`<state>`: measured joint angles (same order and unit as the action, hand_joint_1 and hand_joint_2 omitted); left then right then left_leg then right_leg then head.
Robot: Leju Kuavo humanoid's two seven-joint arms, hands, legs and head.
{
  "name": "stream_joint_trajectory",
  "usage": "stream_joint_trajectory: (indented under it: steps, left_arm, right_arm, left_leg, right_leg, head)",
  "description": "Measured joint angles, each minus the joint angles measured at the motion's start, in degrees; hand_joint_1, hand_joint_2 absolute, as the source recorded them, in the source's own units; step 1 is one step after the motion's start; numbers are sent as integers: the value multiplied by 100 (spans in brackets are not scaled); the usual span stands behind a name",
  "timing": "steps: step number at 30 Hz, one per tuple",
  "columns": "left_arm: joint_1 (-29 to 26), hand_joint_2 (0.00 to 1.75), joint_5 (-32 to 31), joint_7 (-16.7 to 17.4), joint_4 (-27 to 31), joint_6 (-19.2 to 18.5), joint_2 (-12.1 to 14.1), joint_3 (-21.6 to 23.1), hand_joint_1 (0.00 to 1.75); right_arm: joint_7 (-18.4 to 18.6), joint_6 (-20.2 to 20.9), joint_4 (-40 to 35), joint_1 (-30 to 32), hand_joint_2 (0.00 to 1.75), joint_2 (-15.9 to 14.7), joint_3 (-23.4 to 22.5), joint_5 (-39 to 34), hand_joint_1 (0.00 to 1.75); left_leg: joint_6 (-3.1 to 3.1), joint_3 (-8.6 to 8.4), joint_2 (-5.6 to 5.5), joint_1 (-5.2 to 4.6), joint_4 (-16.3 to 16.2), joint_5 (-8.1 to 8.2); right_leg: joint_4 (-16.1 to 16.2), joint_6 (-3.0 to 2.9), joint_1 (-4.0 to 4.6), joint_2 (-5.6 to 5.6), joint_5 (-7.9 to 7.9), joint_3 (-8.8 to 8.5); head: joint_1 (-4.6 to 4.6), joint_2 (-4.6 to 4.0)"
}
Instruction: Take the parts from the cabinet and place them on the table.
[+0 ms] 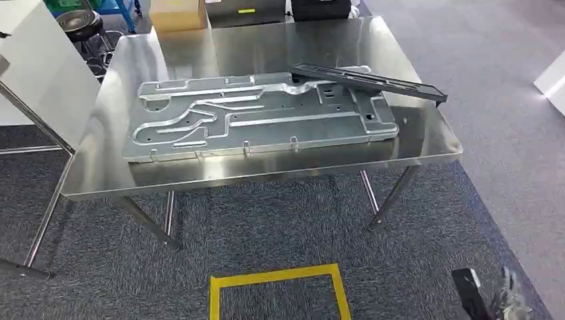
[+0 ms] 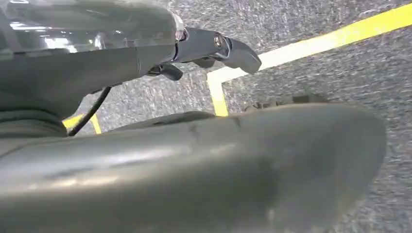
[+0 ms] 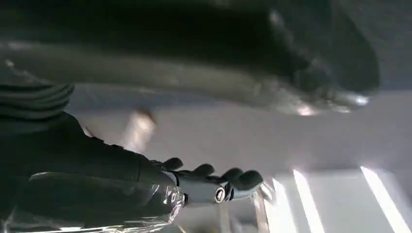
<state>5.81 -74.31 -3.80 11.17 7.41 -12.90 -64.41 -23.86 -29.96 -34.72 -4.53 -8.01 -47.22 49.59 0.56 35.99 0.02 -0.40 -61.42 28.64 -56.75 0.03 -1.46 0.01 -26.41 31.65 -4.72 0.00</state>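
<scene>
A large silver stamped metal plate (image 1: 266, 120) lies flat across the middle of the steel table (image 1: 266, 170). A long black part (image 1: 373, 83) rests slantwise over the plate's far right corner, its end reaching past the plate. My right hand (image 1: 490, 297) hangs low at the near right, well short of the table. In the right wrist view, the right hand (image 3: 145, 184) has its fingers (image 3: 228, 177) apart and holds nothing. In the left wrist view, my left hand (image 2: 145, 58) hangs over the carpet with its fingers (image 2: 228, 48) stretched out and nothing in them.
A yellow tape square (image 1: 278, 293) marks the grey carpet in front of the table. A cardboard box (image 1: 177, 13) sits at the table's far edge, and a black stool (image 1: 80, 23) stands to the left of it. A white panel (image 1: 40, 67) stands at the left.
</scene>
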Motion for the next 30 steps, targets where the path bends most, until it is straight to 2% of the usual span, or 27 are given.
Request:
stream_joint_trajectory:
  steps: [2,3,4,5,7,8,9,10,11,12,13,14,16,17,18,19,20,21,22,23,24,25,26,27,28,29,30]
  left_arm:
    - [15,0,-74,57,0,11,11,28,0]
    - [16,0,-113,81,-2,9,15,57,0]
    - [15,0,-133,98,0,4,15,81,0]
    - [14,0,-138,114,-2,0,20,105,0]
    - [27,0,-168,118,0,0,24,142,0]
    - [49,0,-168,122,0,0,33,153,0]
    - [77,0,-168,138,0,2,46,157,0]
    - [76,0,-170,166,0,20,46,160,0]
    - [69,0,-164,188,0,39,41,160,0]
    - [65,0,-144,225,0,79,44,160,0]
    - [49,0,-135,258,0,118,44,157,0]
    - [61,0,-182,306,0,120,52,160,0]
    - [61,0,-308,384,0,96,72,207,0]
    - [54,0,-365,428,0,96,81,243,0]
    - [49,0,-424,461,0,103,96,282,0]
    - [49,0,-485,485,0,144,116,321,0]
    - [48,0,-538,492,0,192,136,363,0]
    - [49,0,-566,492,0,227,146,415,0]
    - [52,0,-594,496,0,240,155,446,0]
    - [64,0,-597,500,0,251,164,459,0]
    - [75,0,-599,513,2,273,179,476,0]
    - [83,0,-621,511,2,275,184,501,0]
    - [98,0,-673,479,2,275,197,542,0]
    - [115,0,-695,457,2,275,203,579,0]
    - [114,0,-710,431,2,271,205,605,0]
    - [120,0,-708,415,2,271,212,618,0]
    - [125,0,-708,398,2,271,214,627,0]
  right_arm:
    - [577,425,705,-58,0,409,-294,-292,0]
    - [872,541,992,-77,0,610,-468,-449,0]
    - [1054,597,1186,-82,0,783,-625,-562,0]
    - [1134,643,1357,-78,0,933,-767,-607,0]
    - [1197,660,1654,-94,0,1222,-913,-647,0]
    - [1248,660,1756,-113,0,1300,-972,-633,0]
    - [1410,647,1844,-131,0,1403,-1012,-493,0]
    - [1644,598,1898,-135,0,1427,-994,-127,0]
    - [1865,537,1964,-137,175,1486,-869,451,0]
    - [2009,518,2003,-136,0,1525,-645,1052,0]
    - [2100,634,2051,-112,0,1582,-390,1458,0]
    - [2177,873,2106,-151,0,1617,-163,1600,0]
    - [2318,1319,2171,-180,0,1641,57,1533,0]
    - [2422,1432,2191,-182,175,1647,99,1478,0]
    - [2534,1506,2217,-173,175,1674,112,1402,0]
    - [2657,1536,2237,-151,175,1676,112,1293,0]
    - [2747,1560,2246,-137,175,1674,110,1180,0]
    - [2791,1560,2252,-118,175,1674,101,1106,0]
    - [2819,1567,2259,-110,175,1669,92,1078,0]
    - [2830,1565,2259,-113,175,1663,88,1067,0]
    - [2832,1567,2256,-133,175,1656,88,1060,0]
    - [2854,1644,2259,-143,175,1656,88,1041,0]
    - [2958,1869,2274,-160,175,1663,62,984,0]
    - [3040,2064,2287,-161,175,1663,29,964,0]
    - [3111,2239,2300,-150,175,1663,5,964,0]
    - [3156,2327,2328,-145,175,1667,1,973,0]
    - [3175,2375,2333,-149,175,1669,1,991,0]
  left_leg:
    - [49,220,0,19,-911,595]
    - [60,274,1,22,-1267,740]
    - [64,228,1,22,-1373,725]
    - [50,56,0,21,-1219,579]
    - [-42,-560,-5,-9,-348,176]
    - [-125,-934,-12,-41,189,115]
    - [-188,-1153,-12,-61,623,272]
    - [-123,-1157,-11,-63,637,214]
    - [-141,-1099,-18,-73,621,140]
    - [-158,-1079,-17,-79,634,120]
    - [-192,-1028,0,-56,683,18]
    - [-226,-978,62,-6,741,-101]
    - [-297,-782,58,-6,735,-242]
    - [-293,-678,58,-10,712,-312]
    - [-289,-578,58,-12,683,-383]
    - [-279,-458,59,-12,642,-448]
    - [-266,-305,63,-10,586,-518]
    - [-247,-162,64,-9,525,-583]
    - [-222,-16,66,-7,463,-638]
    - [-199,100,66,-7,396,-689]
    - [-164,178,68,-21,337,-727]
    - [-134,218,83,-24,299,-767]
    - [-100,246,94,-10,324,-875]
    - [-70,268,98,14,367,-976]
    - [-33,289,91,6,407,-1073]
    - [-2,335,62,32,395,-1015]
    - [26,405,49,39,256,-669]
  right_leg:
    - [-17,-40,27,-6,70,90]
    - [-38,-51,40,-20,100,146]
    - [-63,-57,54,-29,127,206]
    - [-93,-61,67,-29,162,277]
    - [-141,-68,87,-2,238,410]
    - [-149,-63,88,8,288,450]
    - [-150,-27,112,10,338,473]
    - [-120,0,81,2,403,464]
    - [-89,33,64,-2,459,463]
    - [-70,64,56,1,525,480]
    - [-9,105,89,18,610,498]
    - [-88,124,81,23,426,552]
    - [-620,155,66,16,-334,664]
    - [-1061,169,56,15,-700,729]
    - [-1470,185,55,15,-894,776]
    - [-1774,200,53,15,-866,779]
    - [-1893,217,43,15,-623,690]
    - [-1783,223,30,15,-325,511]
    - [-1484,219,17,14,-123,235]
    - [-1043,210,11,12,-134,-122]
    - [-485,192,29,11,-436,-538]
    - [53,164,63,18,-656,-814]
    - [89,119,88,20,-677,-755]
    - [83,80,118,23,-605,-699]
    - [96,30,100,13,-523,-639]
    - [108,-25,67,-38,-427,-563]
    - [105,-71,76,-47,-346,-478]
  head:
    - [0,0]
    - [0,0]
    - [0,0]
    - [0,0]
    - [0,0]
    - [0,0]
    - [-2,0]
    - [0,0]
    - [0,0]
    - [-2,0]
    - [0,0]
    - [0,0]
    - [0,0]
    - [0,0]
    - [0,0]
    - [0,0]
    - [0,0]
    - [0,0]
    - [0,0]
    - [0,0]
    - [0,0]
    - [-4,0]
    - [-4,0]
    - [-2,0]
    - [-2,0]
    - [0,0]
    - [-2,0]
